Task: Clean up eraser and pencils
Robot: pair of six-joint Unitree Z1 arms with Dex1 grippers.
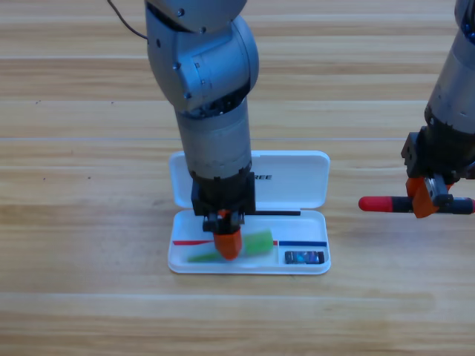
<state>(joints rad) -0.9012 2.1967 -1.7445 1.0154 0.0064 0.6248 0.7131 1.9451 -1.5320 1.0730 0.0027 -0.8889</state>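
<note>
The white case [312, 222] lies open in the middle of the table, its lid [297, 182] folded back. A stubby green pen [256, 243] lies slanted in the case's tray. My left gripper [228, 242] points straight down onto its middle and hides part of it. The small dark eraser [305, 257] sits in the tray's right end. To the right of the case, my right gripper [424, 199] is shut on the black marker [460, 205], which lies level with its red cap [380, 203] pointing left towards the case.
The left arm's grey body [211, 111] stands over the case lid and covers its left half. A black cable [126, 22] trails at the top left. Bare wood surrounds the case.
</note>
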